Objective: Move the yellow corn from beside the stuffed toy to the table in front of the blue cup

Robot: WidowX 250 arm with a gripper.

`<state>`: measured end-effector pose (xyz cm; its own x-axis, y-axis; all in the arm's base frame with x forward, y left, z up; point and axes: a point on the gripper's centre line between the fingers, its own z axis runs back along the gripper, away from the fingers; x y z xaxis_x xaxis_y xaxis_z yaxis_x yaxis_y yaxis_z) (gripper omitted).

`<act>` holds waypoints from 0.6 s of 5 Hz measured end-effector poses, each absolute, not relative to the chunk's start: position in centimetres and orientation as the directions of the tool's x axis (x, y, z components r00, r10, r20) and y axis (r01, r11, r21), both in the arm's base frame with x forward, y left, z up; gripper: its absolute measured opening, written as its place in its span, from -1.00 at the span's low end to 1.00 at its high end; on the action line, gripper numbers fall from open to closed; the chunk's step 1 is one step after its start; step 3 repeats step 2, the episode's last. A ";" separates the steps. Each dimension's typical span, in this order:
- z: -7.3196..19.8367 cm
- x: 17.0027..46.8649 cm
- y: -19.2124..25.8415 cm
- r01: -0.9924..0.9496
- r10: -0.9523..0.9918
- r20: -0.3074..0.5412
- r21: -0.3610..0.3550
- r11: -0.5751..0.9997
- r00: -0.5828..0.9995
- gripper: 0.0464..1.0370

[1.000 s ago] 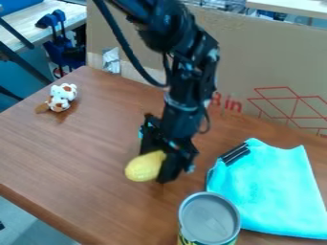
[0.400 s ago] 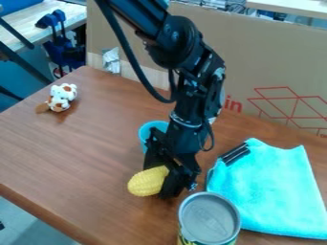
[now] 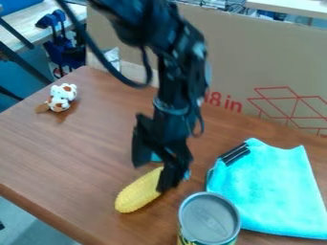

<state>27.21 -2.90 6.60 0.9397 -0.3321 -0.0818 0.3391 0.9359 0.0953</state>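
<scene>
The black hand [image 3: 152, 177] hangs low over the middle of the wooden bench [image 3: 83, 153], its two fingers apart, one farther left and the other down to the right. At the far left, beyond the bench, blue clamps [image 3: 56, 36] stand by a pale-topped table [image 3: 26, 20]. Near the bench's far left corner sits a small white and brown plush toy [image 3: 62, 97], a brown piece [image 3: 42, 108] just beside it. A yellow corn cob [image 3: 137, 192] lies slantwise on the bench, its upper end right by the lower right finger; whether they touch is hard to say from this angle. Part of a blue object [image 3: 155, 157] shows between the fingers. Right of the cob, at the near edge of the view, a can [image 3: 209, 218] stands upright with its grey top facing up. Farther right, a turquoise cloth [image 3: 271, 186] is spread on the bench, with a black object [image 3: 235, 154] at its upper left edge. A cardboard panel [image 3: 256, 62] with red print stands behind.
</scene>
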 end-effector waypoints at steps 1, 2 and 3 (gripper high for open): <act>8.5 27.0 -2.7 0.308 -0.311 0.007 0.106 0.945 0.950 0.94; 11.6 26.4 -2.3 0.260 -0.270 0.101 0.102 0.960 0.958 0.93; 11.6 26.4 -2.3 0.260 -0.270 0.101 0.102 0.960 0.958 0.93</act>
